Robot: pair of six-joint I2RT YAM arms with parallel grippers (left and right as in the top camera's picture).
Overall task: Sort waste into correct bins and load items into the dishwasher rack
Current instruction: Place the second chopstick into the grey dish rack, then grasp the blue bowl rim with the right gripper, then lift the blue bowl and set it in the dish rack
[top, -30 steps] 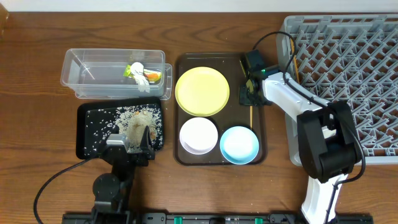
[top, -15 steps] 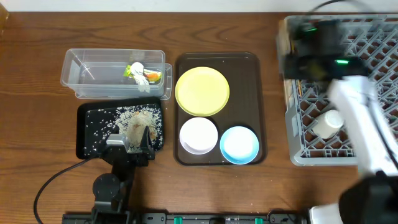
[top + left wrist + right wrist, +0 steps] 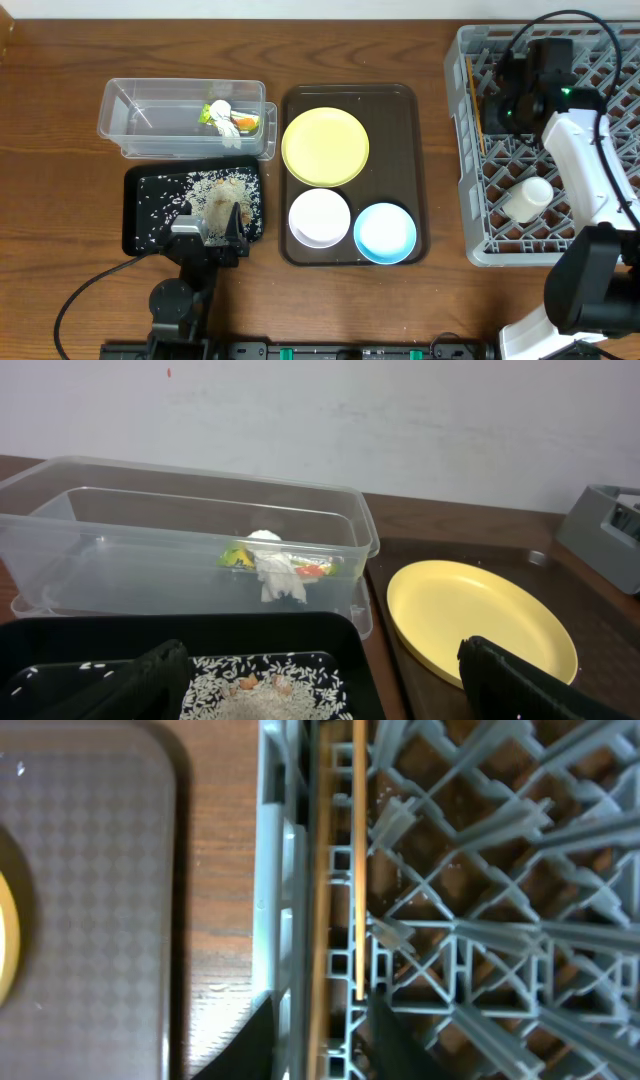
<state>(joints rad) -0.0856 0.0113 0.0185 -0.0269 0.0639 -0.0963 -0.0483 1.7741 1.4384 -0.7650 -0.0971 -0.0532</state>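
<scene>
The right arm reaches over the rack's (image 3: 600, 60) left wall. The right tool (image 3: 318, 1020) is spread apart, straddling two chopsticks (image 3: 357, 870) that lie inside along that wall. The left tool (image 3: 320, 660) is held level, also apart, over the black tray (image 3: 140, 225) of rice (image 3: 215, 190). One cup (image 3: 527, 199) lies in the rack. One plate (image 3: 325, 147), one white bowl (image 3: 319, 217) and one blue bowl (image 3: 384, 232) sit on the brown tray (image 3: 400, 130). The tub (image 3: 150, 120) holds the wrapper (image 3: 245, 123) and tissue (image 3: 222, 112). The tabletop (image 3: 60, 60) is wood and the wall (image 3: 400, 420) is white.
</scene>
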